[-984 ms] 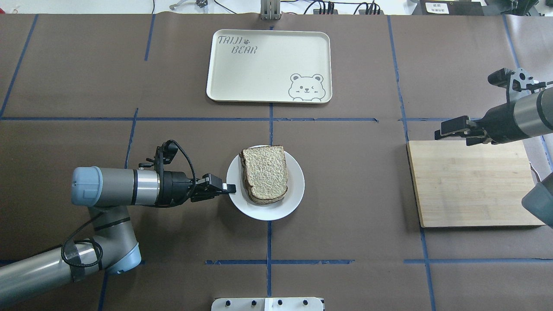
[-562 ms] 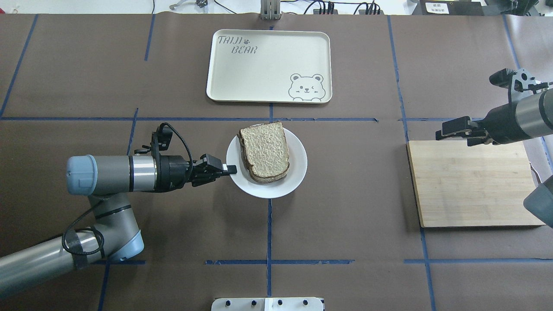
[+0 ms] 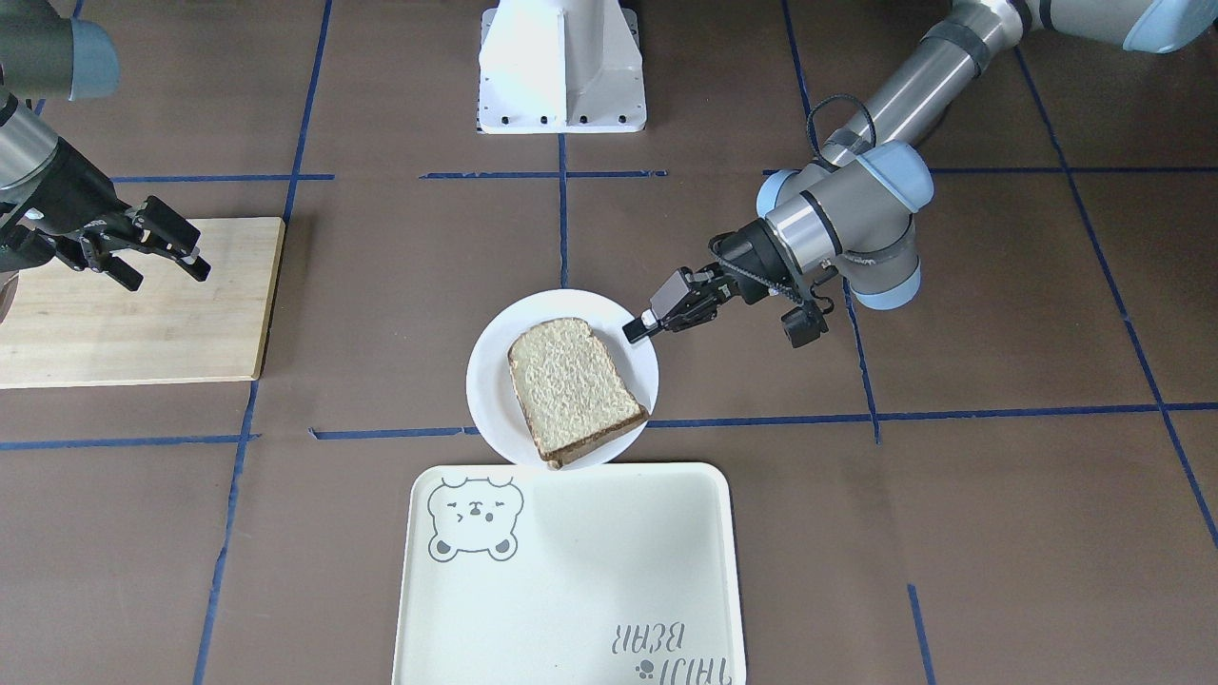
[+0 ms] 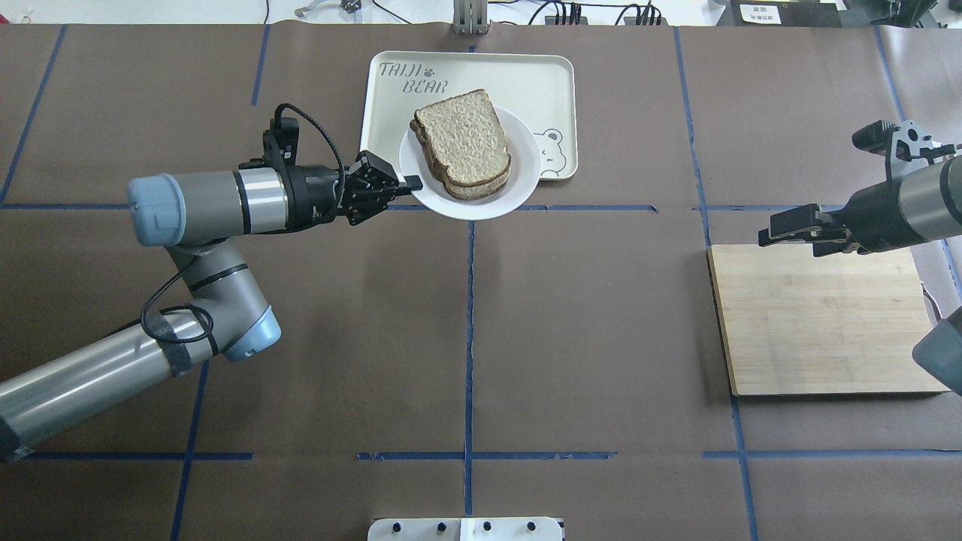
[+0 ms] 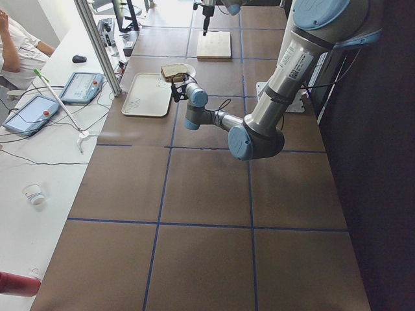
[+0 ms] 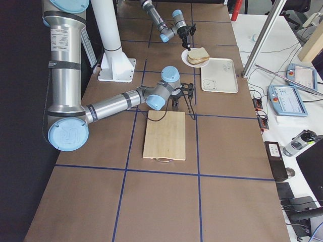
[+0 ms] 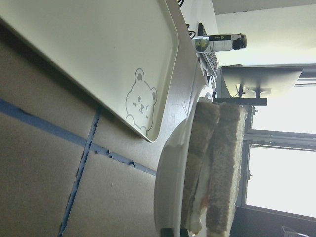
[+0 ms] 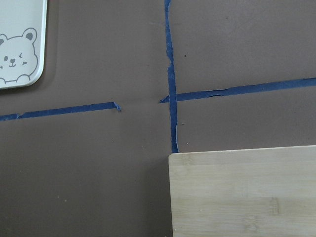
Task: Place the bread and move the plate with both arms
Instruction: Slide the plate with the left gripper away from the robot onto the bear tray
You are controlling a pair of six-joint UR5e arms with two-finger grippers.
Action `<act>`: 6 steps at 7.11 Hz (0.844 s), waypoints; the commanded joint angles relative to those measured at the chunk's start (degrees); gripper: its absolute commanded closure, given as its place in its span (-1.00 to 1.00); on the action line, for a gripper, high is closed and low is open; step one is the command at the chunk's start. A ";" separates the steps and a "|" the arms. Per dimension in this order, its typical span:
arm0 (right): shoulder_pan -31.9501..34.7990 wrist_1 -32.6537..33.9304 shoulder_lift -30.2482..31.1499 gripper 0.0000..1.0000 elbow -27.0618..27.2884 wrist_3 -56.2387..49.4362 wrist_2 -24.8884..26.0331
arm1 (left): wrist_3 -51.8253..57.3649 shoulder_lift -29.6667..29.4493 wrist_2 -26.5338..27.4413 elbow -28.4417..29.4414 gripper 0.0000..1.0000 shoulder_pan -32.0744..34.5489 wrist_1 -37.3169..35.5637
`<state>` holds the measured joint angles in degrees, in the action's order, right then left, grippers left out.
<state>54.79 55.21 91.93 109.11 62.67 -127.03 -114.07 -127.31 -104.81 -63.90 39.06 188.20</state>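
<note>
The white plate (image 4: 520, 182) carries the bread (image 4: 460, 135), which lies on top of another slice. My left gripper (image 4: 412, 182) is shut on the plate's left rim and holds it lifted over the near edge of the tray. In the front view the left gripper (image 3: 636, 329) pinches the plate (image 3: 491, 381) beside the bread (image 3: 571, 385). The left wrist view shows the plate rim (image 7: 170, 173) and stacked slices (image 7: 219, 163) edge-on. My right gripper (image 4: 778, 227) is open and empty, above the cutting board's far left corner.
The cream bear tray (image 4: 391, 143) lies at the far middle, partly under the held plate. A wooden cutting board (image 4: 819, 319) lies on the right. Blue tape lines cross the brown table cover. The robot's white base (image 3: 561, 67) stands at the near edge.
My left gripper has lifted the plate with the bread and carried it away from the robot, from the table's middle to over the tray's near edge. The right arm has barely moved.
</note>
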 commanded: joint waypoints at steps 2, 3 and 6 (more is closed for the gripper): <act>0.41 -0.01 -0.08 -1.00 -0.13 0.00 -1.12 | -0.63 -10.64 -0.31 15.59 1.00 2.34 0.14; 0.50 -0.01 0.01 -1.00 -0.13 0.00 -1.12 | -0.89 -11.55 -0.22 18.17 1.00 2.43 0.23; 0.93 -0.36 0.62 -1.00 0.57 0.00 -1.20 | -6.05 -13.13 2.40 24.76 1.00 2.43 0.15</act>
<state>55.62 55.01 92.25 109.24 62.67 -128.19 -117.45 -139.44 -104.06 -41.90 41.51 188.41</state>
